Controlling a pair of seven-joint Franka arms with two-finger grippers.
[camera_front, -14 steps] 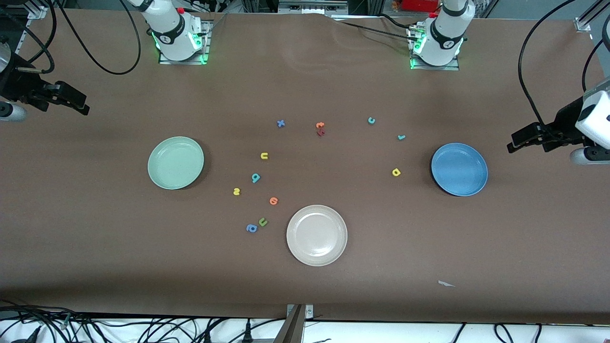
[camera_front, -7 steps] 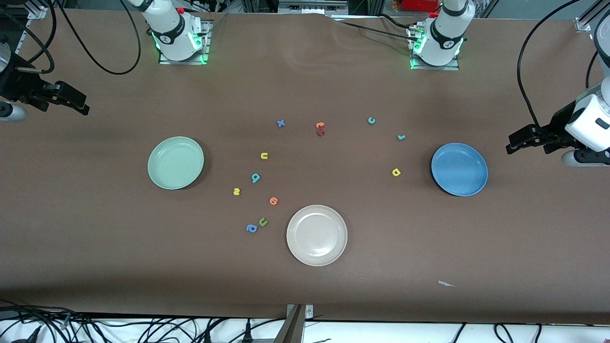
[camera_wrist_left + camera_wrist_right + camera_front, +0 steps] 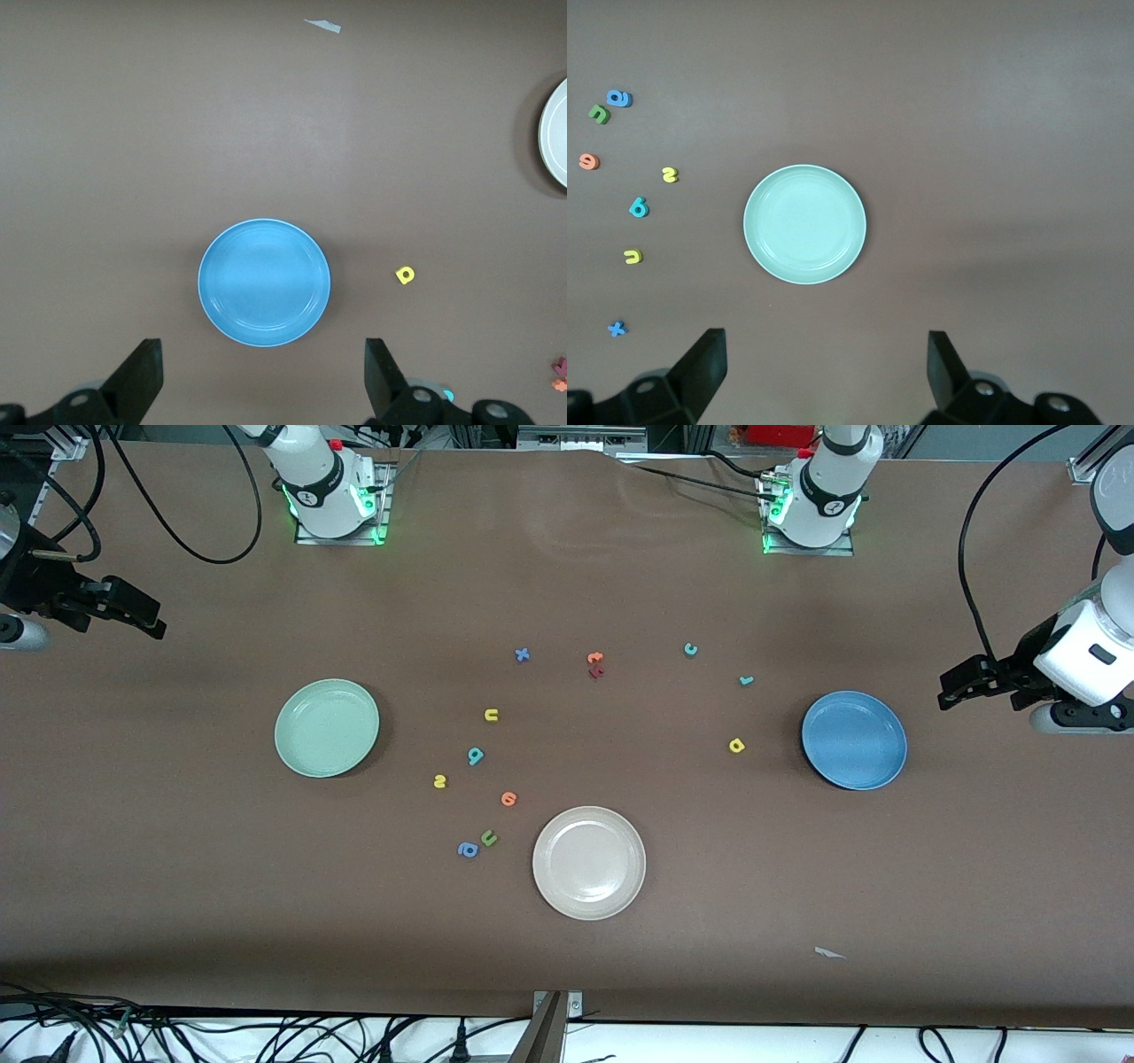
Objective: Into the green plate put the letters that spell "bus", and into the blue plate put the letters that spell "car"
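Both end effectors spread, empty: left end effector [image 3: 952,691] near blue plate [image 3: 854,740]; right end effector [image 3: 146,615] near green plate [image 3: 326,727].

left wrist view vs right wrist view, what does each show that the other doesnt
Only the left wrist view: the blue plate, the yellow a beside it, an edge of the beige plate and a white scrap.

Only the right wrist view: the green plate, plus the yellow u, teal b, yellow s and blue x.

Both: brown table and that arm's own open gripper over it.
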